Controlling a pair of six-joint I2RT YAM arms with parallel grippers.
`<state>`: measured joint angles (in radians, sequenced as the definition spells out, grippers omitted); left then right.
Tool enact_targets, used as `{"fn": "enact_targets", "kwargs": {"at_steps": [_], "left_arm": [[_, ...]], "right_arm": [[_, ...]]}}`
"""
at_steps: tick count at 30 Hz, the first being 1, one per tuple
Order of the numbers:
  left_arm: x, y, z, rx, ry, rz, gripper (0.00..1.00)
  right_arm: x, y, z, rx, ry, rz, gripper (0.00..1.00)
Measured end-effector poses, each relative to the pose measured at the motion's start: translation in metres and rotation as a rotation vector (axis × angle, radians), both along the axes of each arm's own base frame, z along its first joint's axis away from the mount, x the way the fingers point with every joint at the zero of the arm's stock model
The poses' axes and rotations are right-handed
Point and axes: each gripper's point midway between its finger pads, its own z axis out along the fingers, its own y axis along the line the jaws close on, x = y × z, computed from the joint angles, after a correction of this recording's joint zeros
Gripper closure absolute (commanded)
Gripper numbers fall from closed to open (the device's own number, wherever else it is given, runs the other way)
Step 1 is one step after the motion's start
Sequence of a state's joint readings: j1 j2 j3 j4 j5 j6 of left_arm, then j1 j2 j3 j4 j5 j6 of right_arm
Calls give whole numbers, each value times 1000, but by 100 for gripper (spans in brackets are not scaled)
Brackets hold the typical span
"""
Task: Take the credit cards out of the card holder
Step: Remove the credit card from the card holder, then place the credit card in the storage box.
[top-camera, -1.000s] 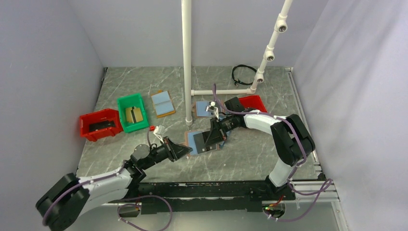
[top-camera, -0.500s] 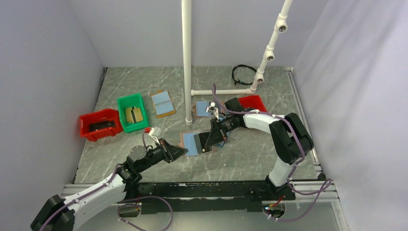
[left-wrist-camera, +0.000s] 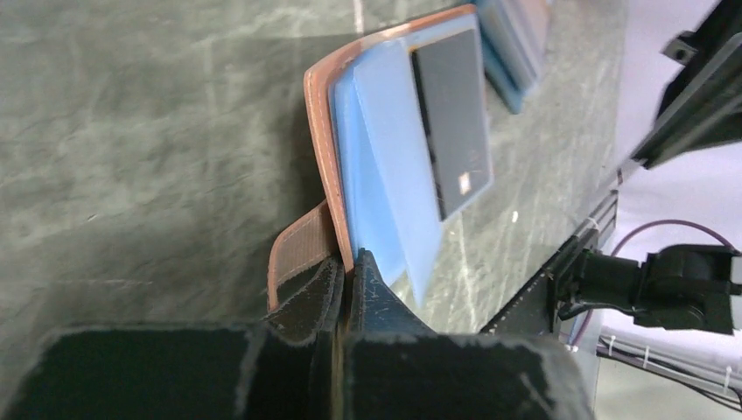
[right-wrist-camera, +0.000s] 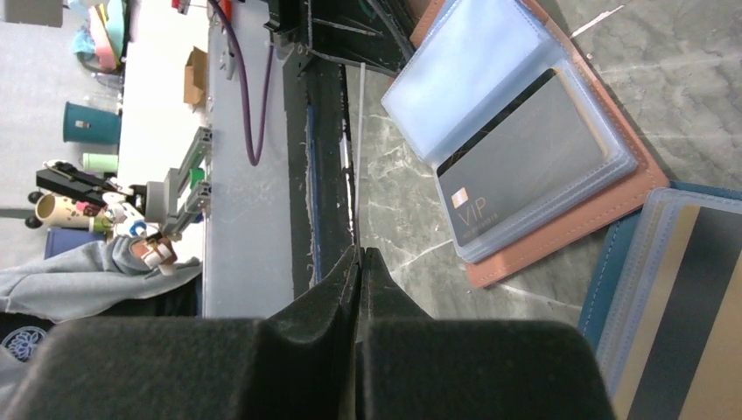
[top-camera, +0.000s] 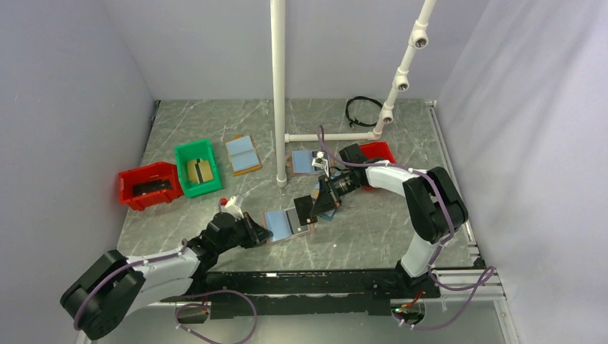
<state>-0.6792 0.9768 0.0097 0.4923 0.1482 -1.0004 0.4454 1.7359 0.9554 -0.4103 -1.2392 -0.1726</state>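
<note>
Card holder is lying open by the counter's near edge, left claw clamping its tan rim, right claw pinching a dark credit card beside it. For the grey VIP card sitting inside, the left claw should be pinning that rim flat.

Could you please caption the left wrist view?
Left jaws pinch the card holder rim; a dark credit card sits inside.
</note>
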Motion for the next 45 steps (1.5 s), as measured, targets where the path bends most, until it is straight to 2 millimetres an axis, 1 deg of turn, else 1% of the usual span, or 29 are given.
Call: {"fn": "enact_targets", "kwargs": {"at_steps": [2, 4, 6, 8, 11, 12, 13, 15, 18, 20, 21, 24, 27, 30, 32, 36, 40, 42, 44, 45], "left_arm": [[-1, 3, -9, 20, 35, 17, 100], [-1, 4, -12, 22, 57, 32, 98], [1, 4, -11, 30, 79, 44, 86], [2, 5, -11, 55, 108, 58, 71], [4, 11, -7, 98, 146, 91, 51], [4, 12, -3, 107, 148, 99, 44], [5, 15, 2, 114, 147, 110, 40], [4, 18, 10, 119, 140, 122, 35], [0, 24, 22, 115, 129, 135, 31], [-3, 28, 28, 113, 118, 137, 25], [-4, 29, 31, 114, 113, 135, 19], [-4, 30, 48, 103, 70, 125, 11], [1, 24, 67, 63, 4, 106, 11], [7, 10, 85, -12, -63, 60, 12], [11, -3, 92, -55, -95, 21, 13], [18, -24, 94, -98, -114, -50, 20], [25, -42, 91, -131, -120, -106, 35], [27, -49, 89, -143, -120, -128, 37], [31, -57, 90, -159, -125, -151, 42], [32, -60, 91, -169, -128, -160, 43]], "right_arm": [[1, 0, -1, -8, -3, -1, 100], [1, 0, -1, -7, -8, 2, 100], [1, 0, 0, -3, -12, 5, 100], [0, 0, 0, -2, -12, 7, 100], [-1, -1, 0, -4, -8, 9, 100], [-1, -1, 0, -5, -8, 10, 100], [-1, -1, 0, -4, -8, 10, 100], [-1, -1, 0, -4, -8, 11, 100], [-1, -1, 0, -5, -7, 11, 100], [-1, -1, 1, -2, -8, 14, 100], [-2, -1, 1, -2, -7, 15, 100], [-2, -1, 2, 4, -12, 20, 100], [-2, -1, 5, 21, -17, 29, 100], [-3, -1, 7, 29, -19, 36, 100], [-5, -1, 8, 38, -14, 42, 100], [-8, -1, 11, 56, -10, 54, 100], [-10, -1, 16, 76, -10, 67, 100], [-10, -1, 18, 86, -14, 72, 100], [-11, -1, 20, 97, -13, 78, 100], [-12, -1, 20, 100, -12, 80, 100]]}}
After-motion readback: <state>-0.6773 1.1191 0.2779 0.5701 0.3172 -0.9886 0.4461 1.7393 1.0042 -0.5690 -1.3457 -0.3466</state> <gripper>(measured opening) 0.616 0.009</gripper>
